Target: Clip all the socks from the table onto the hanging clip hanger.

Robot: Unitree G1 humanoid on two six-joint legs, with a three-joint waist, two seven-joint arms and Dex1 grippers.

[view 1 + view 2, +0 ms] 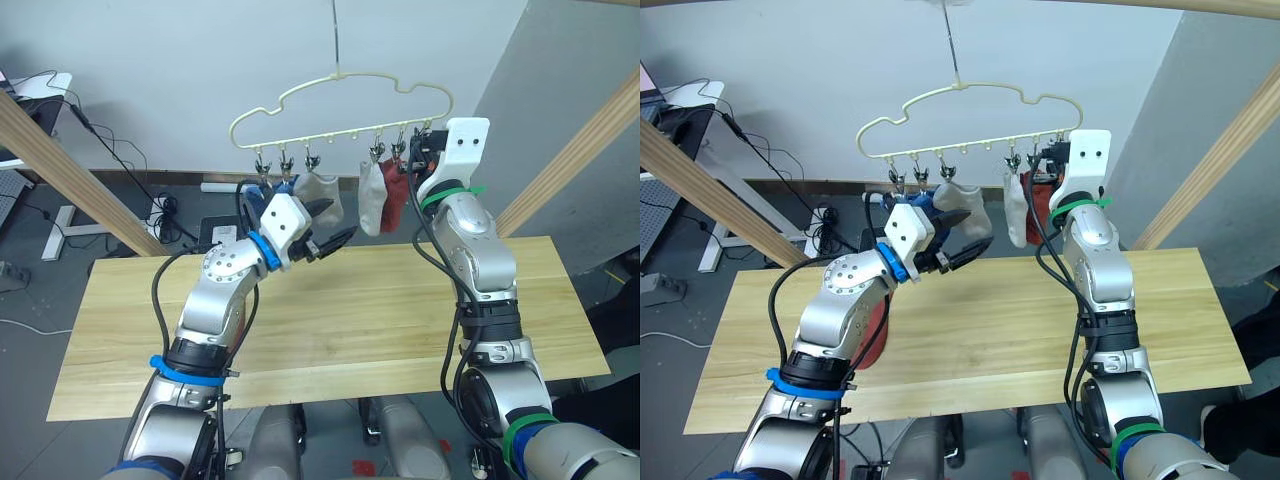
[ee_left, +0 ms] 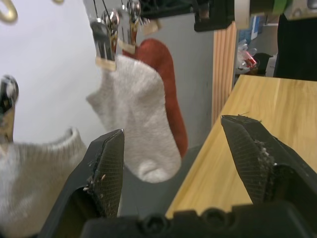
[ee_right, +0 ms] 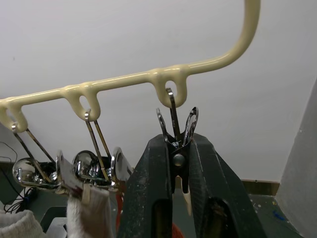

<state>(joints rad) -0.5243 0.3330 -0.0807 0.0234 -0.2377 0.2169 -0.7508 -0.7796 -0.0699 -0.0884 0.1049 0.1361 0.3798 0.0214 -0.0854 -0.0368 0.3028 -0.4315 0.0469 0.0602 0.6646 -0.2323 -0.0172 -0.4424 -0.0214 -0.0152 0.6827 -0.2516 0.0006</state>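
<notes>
One rust-red sock (image 1: 876, 325), as far as I can judge, lies on the desk (image 1: 380, 300) at the near left, half hidden behind the left forearm. The rest of the wooden top that you can see carries no sock, so I think this one is the last work on the desk.

Above the middle of the desk the left gripper (image 1: 338, 222) hangs with its fingers wide apart and nothing between them. It is free to go down for that sock.

Farther back, the clip hanger (image 1: 340, 80) hangs by its hook over the far edge of the desk. From left to right it carries a blue sock (image 1: 284, 185), partly hidden behind the left gripper, then a light grey sock (image 1: 322, 190), a second grey sock (image 1: 371, 200) and a red sock (image 1: 396, 200). I cannot tell whether a second blue one hangs behind the gripper.

At the far right end the right gripper (image 3: 176, 153) is lifted up to the last clip (image 3: 176, 134). Its fingers are pressed together on the clip's metal handles, and no sock is in this clip. I judge that it pinches the clip to open the mouth and also to stop the hanger from swinging, so that you can feed a sock in with the other arm.
</notes>
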